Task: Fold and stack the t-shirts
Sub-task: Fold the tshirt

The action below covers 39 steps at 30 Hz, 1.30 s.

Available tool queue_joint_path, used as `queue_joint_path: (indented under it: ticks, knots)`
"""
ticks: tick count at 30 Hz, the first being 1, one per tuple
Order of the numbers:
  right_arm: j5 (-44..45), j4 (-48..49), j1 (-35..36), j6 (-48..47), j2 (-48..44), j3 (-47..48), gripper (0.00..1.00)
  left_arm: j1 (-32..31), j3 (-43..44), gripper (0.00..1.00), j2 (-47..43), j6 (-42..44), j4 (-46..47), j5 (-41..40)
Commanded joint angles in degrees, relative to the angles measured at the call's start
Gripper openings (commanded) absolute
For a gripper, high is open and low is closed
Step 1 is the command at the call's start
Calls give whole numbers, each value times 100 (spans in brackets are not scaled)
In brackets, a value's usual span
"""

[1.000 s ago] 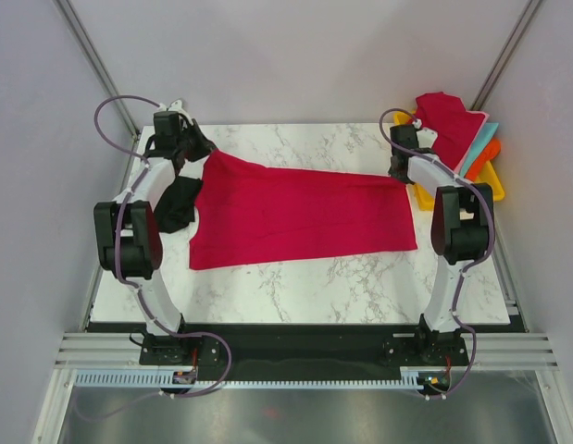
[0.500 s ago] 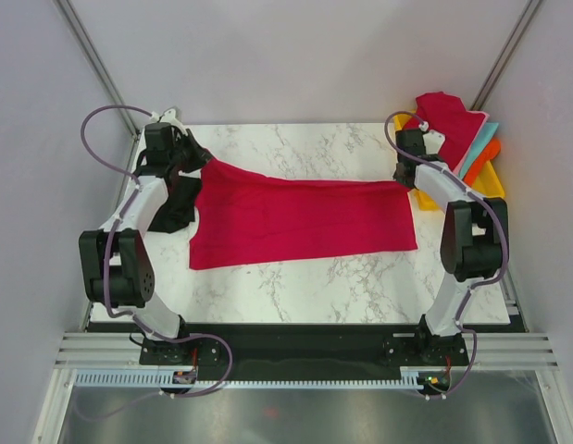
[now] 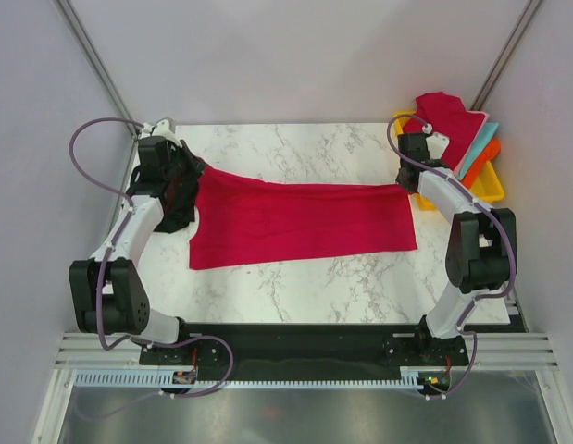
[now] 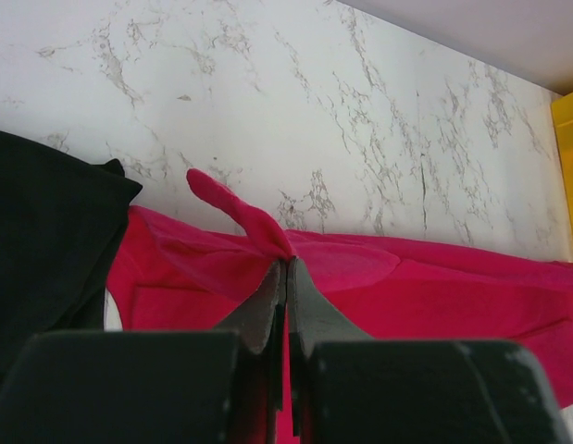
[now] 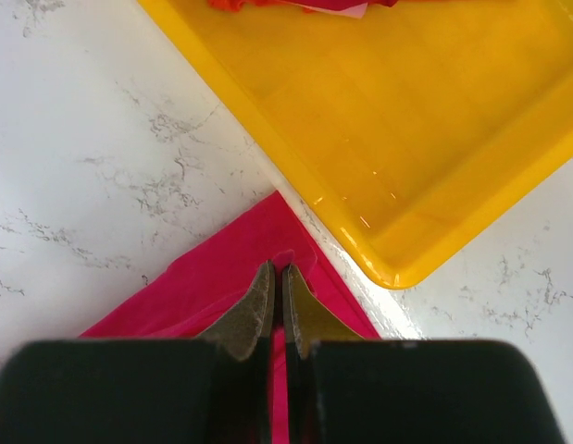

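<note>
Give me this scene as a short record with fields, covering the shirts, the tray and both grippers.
spread shirt: red shirt, flat across the table, far corners lifted
left gripper: shut on the red shirt's far left corner
right gripper: shut on its far right corner, beside the yellow tray
black shirt: bunched at the table's left edge
tray load: pile of shirts, red on top, teal and orange below

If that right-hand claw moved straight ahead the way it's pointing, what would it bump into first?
Probably the yellow tray: the right gripper, shut on a corner of the red t-shirt, points at the tray's near rim. If it slants steeply down, it could meet the marble table first; depth is unclear.
</note>
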Motion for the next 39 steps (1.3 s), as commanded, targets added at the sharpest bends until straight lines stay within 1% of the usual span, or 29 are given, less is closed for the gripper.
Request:
queue_joint_path:
  ticks: [1,14,20,24,31,36,39]
  knots:
    - [185,85,-3,27,-246,-51,0,14,-156,2,-378,257,196,-142]
    - [273,305,-3,176,-185,-306,0,6,-622,2,-905,64,82,17]
    - [247,463,-20,317,-430,-631,0,15,-719,2,-941,82,-155,-36]
    - [142,568,-82,387,-554,-781,1,6,-824,2,-1002,73,-296,-45]
    - [-69,656,-135,501,-501,-957,2,14,-1088,2,-1319,116,-393,-36]
    - [-113,691,-170,589,-510,-1124,6,6,-1158,2,-1354,152,-586,-71]
    - [-140,797,-178,703,-580,-1317,6,15,-1290,2,-1468,143,-630,-98]
